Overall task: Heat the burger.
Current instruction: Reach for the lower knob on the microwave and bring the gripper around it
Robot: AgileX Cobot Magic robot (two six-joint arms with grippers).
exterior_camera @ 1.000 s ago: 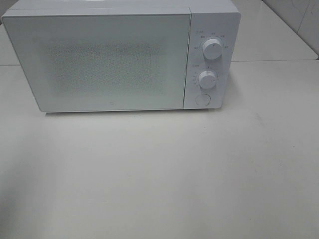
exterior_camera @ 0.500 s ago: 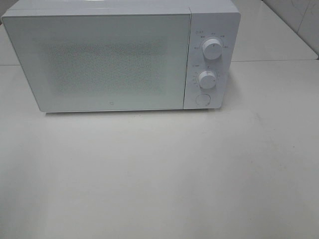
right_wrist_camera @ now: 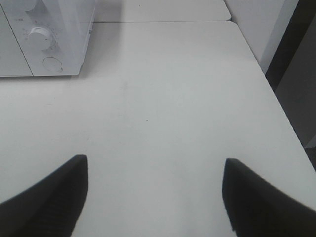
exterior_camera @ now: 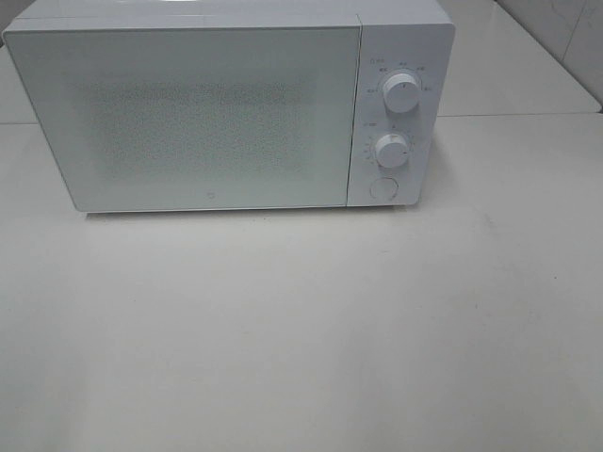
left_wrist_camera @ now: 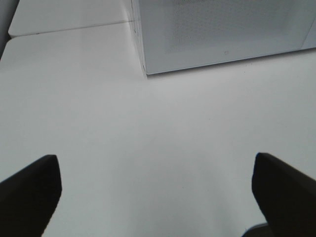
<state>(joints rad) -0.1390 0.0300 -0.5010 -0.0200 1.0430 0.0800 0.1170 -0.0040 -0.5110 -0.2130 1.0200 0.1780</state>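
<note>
Table [exterior_camera: 301,330] w/ microwave [exterior_camera: 188,113] at back

White microwave [exterior_camera: 231,108], fine dotted mesh on door [exterior_camera: 188,121], off-white table [exterior_camera: 301,330]

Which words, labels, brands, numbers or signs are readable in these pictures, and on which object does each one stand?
Nothing can be read with certainty.
Markings around the upper knob of the microwave: too small and blurred to read.
Markings around the lower knob: also too blurred to read.
A small mark low on the microwave's front: perhaps a logo, too small to read.
</note>
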